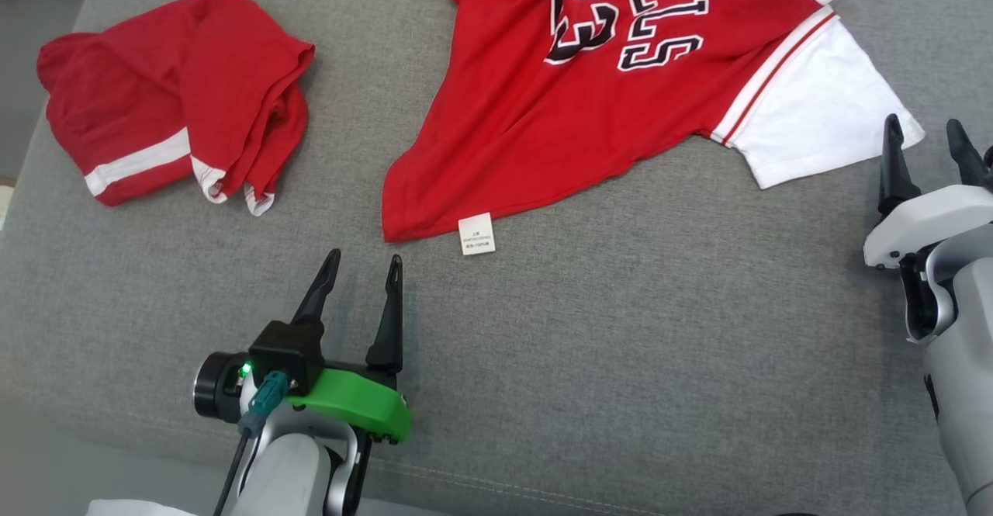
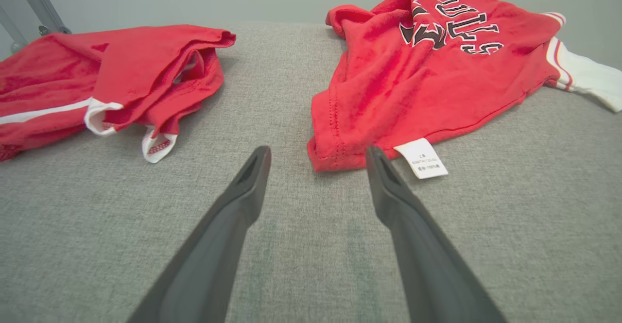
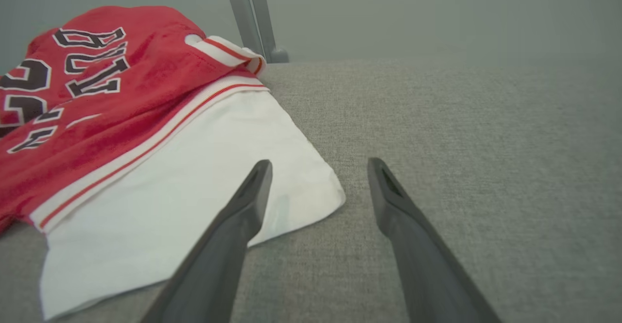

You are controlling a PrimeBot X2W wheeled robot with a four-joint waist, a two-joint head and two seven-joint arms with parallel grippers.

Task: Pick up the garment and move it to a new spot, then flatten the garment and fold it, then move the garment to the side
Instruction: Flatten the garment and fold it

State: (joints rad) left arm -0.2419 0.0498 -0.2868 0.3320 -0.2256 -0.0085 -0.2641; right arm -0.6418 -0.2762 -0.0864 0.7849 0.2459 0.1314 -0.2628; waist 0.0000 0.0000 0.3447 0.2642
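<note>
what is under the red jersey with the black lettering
The red jersey with black lettering lies on the grey fabric surface; a white care tag pokes out at its hem. Anything else beneath is covered.

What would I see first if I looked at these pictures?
The big red jersey with black letters and a white sleeve, spread at the top middle of the grey surface. Next, a crumpled red garment with white stripes at the far left. The left gripper and right gripper are open and empty, near the jersey's lower edges.
</note>
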